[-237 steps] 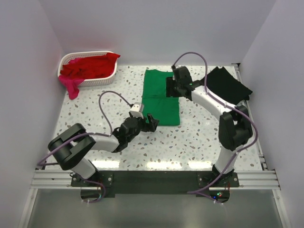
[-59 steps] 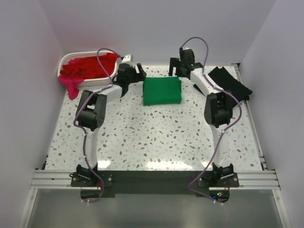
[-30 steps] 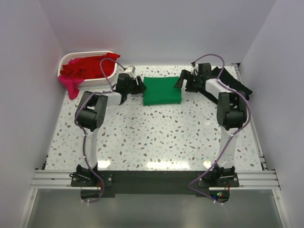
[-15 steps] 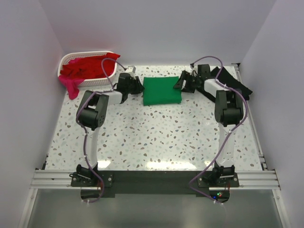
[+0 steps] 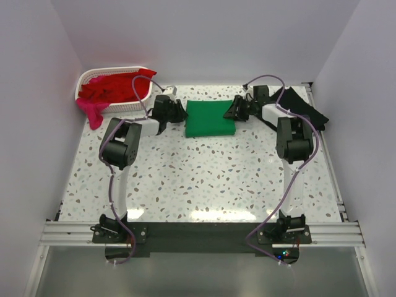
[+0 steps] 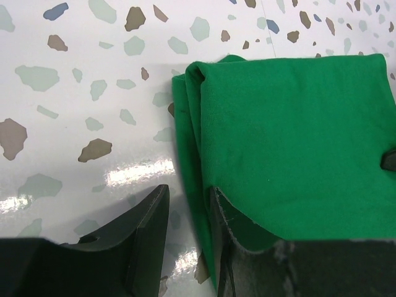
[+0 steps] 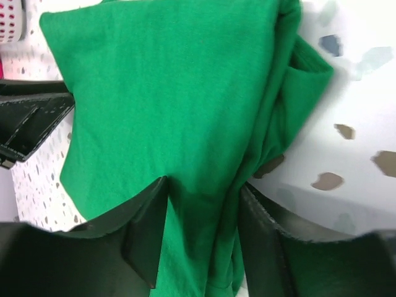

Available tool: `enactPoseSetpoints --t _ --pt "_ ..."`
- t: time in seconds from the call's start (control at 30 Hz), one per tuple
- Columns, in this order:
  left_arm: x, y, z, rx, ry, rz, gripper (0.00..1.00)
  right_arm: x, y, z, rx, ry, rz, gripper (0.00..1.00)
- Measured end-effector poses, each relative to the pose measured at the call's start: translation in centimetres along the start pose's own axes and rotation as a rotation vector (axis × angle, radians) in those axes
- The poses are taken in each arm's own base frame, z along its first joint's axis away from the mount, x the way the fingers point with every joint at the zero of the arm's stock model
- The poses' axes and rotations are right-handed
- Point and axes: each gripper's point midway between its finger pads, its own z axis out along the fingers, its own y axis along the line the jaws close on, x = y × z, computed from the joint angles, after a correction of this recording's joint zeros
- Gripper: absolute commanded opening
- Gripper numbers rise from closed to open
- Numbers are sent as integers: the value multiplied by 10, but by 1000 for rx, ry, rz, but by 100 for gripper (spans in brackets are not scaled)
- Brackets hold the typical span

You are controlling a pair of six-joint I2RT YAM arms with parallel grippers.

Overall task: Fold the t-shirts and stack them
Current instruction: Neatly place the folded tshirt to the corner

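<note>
Two arms out | left gripper (image 6: 189, 193) part open at green shirt (image 5: 210, 119) left edge | right gripper (image 7: 204, 184) closing on right edge | shirt folded, flat on table (image 5: 204, 179)

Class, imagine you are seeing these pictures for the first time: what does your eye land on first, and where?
A bright green t-shirt, folded into a neat rectangle, lies at the far middle of the speckled table, with the left gripper and right gripper straddling its opposite edges. A heap of red t-shirts fills a white basket at the far left corner.
</note>
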Motion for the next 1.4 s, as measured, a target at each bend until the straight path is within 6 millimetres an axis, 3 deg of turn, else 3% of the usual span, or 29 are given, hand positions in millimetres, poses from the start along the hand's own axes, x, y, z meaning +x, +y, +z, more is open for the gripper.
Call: enactPoseSetpoints --t 0.17,0.27,0.33,0.4,0.5,0.73,0.9,1.2,1.4 --pt "0 0 0 1 -1 0 37 7 2 6 -6 19 1 33" --pt "0 0 0 3 -2 1 40 11 2 7 -8 32 7 9" --pt "0 -1 0 10 -3 3 53 14 1 9 -14 42 21 0" --pt "-1 -4 -1 24 -8 3 65 15 1 9 -13 43 25 0" --pt "-3 -7 -6 29 -14 8 76 14 1 8 -8 41 28 0" --pt "0 -6 -22 8 -2 10 83 15 -3 -4 86 43 29 0" --pt "-8 -10 -34 3 -16 18 86 9 -8 -27 174 42 26 0" --pt "-13 -11 -52 -2 -27 17 88 -36 -29 -67 296 -28 29 0" --pt "-4 5 -57 -29 -9 2 88 -85 -17 -100 339 -122 -3 0"
